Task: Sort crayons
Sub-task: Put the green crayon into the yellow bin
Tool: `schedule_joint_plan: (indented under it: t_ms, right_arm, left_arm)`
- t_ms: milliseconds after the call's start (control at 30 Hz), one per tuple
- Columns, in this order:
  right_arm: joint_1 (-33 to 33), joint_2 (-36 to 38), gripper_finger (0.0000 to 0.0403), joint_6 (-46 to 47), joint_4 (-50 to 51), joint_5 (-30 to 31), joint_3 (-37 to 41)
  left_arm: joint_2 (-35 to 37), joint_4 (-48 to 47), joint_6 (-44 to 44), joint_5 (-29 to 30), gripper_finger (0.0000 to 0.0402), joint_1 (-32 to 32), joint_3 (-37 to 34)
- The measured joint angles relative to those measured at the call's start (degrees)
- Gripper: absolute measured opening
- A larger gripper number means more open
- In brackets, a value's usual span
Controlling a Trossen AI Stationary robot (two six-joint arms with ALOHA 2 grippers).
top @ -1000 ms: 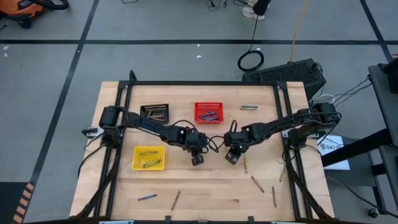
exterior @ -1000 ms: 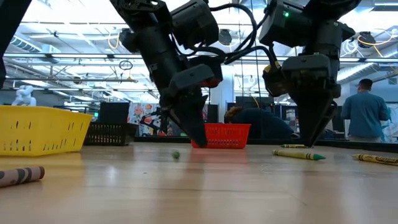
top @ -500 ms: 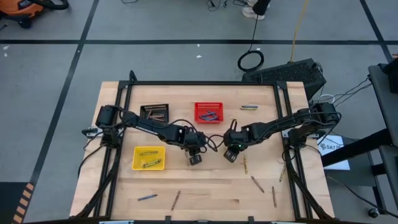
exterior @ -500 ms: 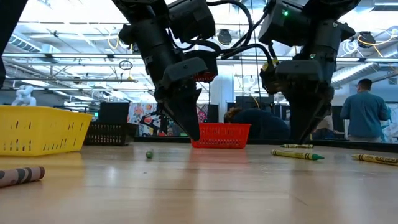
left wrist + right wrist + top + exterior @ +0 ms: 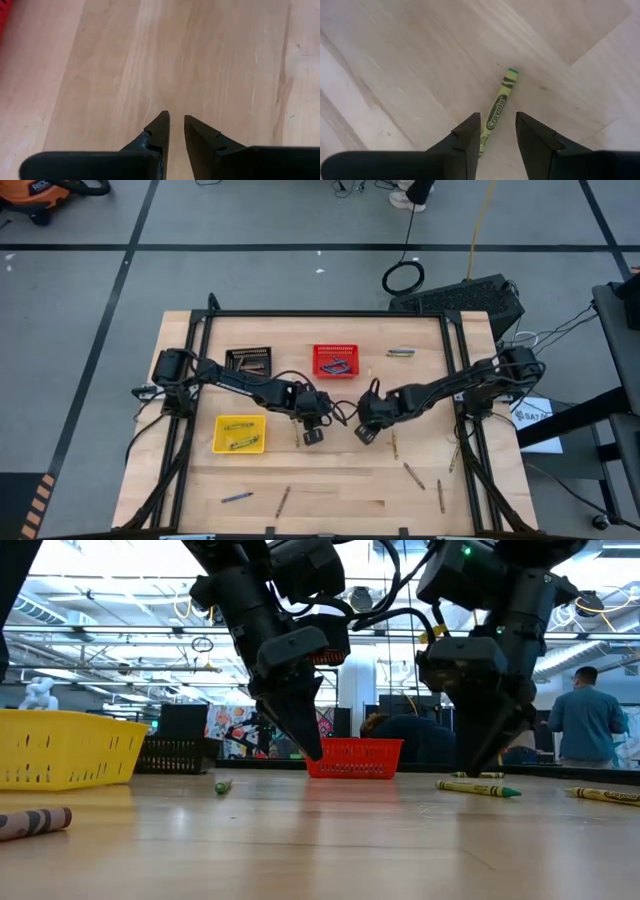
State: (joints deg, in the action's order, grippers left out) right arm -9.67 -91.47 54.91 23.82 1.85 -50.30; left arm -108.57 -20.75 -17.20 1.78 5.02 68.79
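My left gripper [image 5: 313, 436] hovers over bare wood at mid-table, its fingers [image 5: 162, 125] a narrow gap apart with nothing between them. Just to its left a green crayon [image 5: 297, 436] lies on the table, and the low view shows it too [image 5: 222, 785]. My right gripper [image 5: 365, 432] stands open, tilted down, just above the table. A yellow-green crayon [image 5: 497, 112] lies flat on the wood ahead of its fingertips [image 5: 470, 125], running back between them, untouched.
A yellow basket [image 5: 240, 434] sits at the left, with a black basket [image 5: 248, 361] and a red basket [image 5: 335, 361] at the back. Loose crayons [image 5: 393, 443] lie right of my right gripper, near the front edge [image 5: 283, 500], [image 5: 413, 475], and at the far right [image 5: 401, 352].
The green crayon has rolled along the table toward its left edge, away from under my left gripper. My right gripper has turned a little about its own pointing line above the yellow-green crayon. Neither gripper's finger gap has changed.
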Motion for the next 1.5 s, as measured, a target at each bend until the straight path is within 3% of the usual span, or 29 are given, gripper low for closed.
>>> schedule_joint_plan:
  t_ms: [400, 600, 933, 1067, 1267, 1500]
  right_arm:
    - [-0.9, -3.9, 0.0112, 1.8, 0.3, 0.5, -0.3]
    - [-0.1, -4.4, 0.0111, 1.3, 5.5, 3.2, -0.3]
    - [3.7, -4.8, 0.0110, -6.4, 8.1, 3.4, -0.1]
    - [4.6, -5.1, 0.0083, -7.8, 8.1, 3.6, 0.1]
    - [4.8, -5.2, 0.0010, -9.5, 7.7, 4.1, 0.2]
    - [4.8, -5.2, 0.0004, -11.6, 7.3, 4.3, 0.2]
  left_arm:
    - [0.0, 0.0, 1.2, 0.0, 0.0063, 0.0, 0.0]
    - [0.0, 0.0, 1.3, 0.0, 0.0063, 0.0, 0.0]
    - [0.0, 0.2, 1.4, 0.1, 0.0063, -0.1, 0.0]
    - [0.0, 0.3, 1.4, 0.6, 0.0063, -0.2, 0.0]
    - [0.0, 0.7, 1.4, 0.7, 0.0063, -0.2, 0.0]
    - [0.0, 0.7, 1.5, 0.7, 0.0063, -0.2, 0.0]
